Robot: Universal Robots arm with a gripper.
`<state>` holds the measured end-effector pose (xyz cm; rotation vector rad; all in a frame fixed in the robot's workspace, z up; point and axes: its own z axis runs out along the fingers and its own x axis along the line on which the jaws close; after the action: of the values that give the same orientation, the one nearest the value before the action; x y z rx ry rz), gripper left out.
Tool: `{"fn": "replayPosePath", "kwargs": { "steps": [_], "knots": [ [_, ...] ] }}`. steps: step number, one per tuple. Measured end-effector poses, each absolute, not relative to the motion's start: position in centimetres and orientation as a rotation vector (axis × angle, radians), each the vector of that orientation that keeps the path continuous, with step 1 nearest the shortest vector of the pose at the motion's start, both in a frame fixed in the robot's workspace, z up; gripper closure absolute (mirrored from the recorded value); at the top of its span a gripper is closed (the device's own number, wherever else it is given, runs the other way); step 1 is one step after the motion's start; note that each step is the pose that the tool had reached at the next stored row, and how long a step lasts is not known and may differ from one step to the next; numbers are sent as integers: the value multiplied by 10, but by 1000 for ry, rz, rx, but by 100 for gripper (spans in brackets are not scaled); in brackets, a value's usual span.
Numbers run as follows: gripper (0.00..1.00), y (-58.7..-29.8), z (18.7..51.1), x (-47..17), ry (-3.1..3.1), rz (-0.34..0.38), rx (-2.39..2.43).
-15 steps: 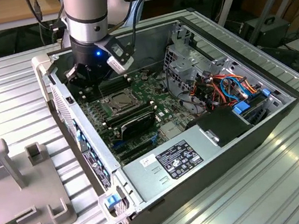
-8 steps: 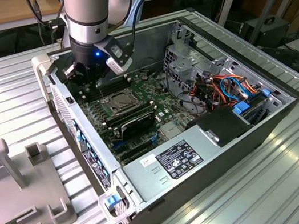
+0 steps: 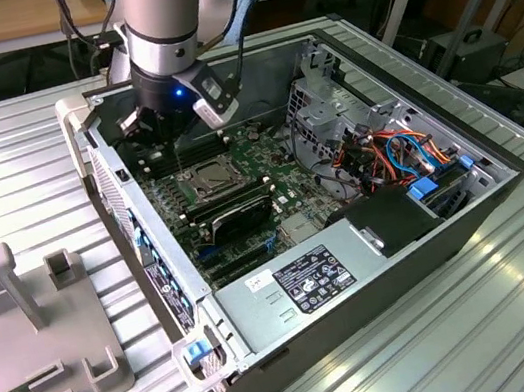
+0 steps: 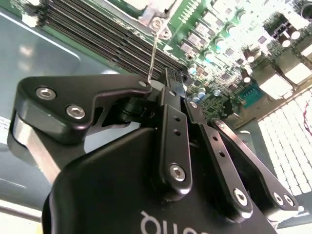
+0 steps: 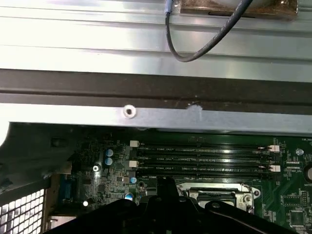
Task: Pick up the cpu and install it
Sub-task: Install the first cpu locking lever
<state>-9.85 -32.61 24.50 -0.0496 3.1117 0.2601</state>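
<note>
End effector [image 3: 167,129] held low inside open computer case [image 3: 356,271], upper left of exterior frame. Fingertips [image 4: 170,97] seen drawn together; whether cpu is pinched between them cannot be told. Metal-framed socket [image 3: 206,177] located just below-right of end effector, near.

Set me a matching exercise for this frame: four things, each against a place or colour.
1 claw
2 power supply
3 cables
4 grey stand

A orange and blue
B on the table, outside the computer case
C over the green board
D inside the case, with a white label

Pairs: 1-C, 2-D, 3-A, 4-B
</note>
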Motion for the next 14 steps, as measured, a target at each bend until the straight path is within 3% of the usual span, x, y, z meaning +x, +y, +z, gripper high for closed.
{"fn": "replayPosePath", "kwargs": {
  "steps": [14],
  "knots": [
    [89, -330, 238, -65, 3112, 273, -46]
  ]
}}
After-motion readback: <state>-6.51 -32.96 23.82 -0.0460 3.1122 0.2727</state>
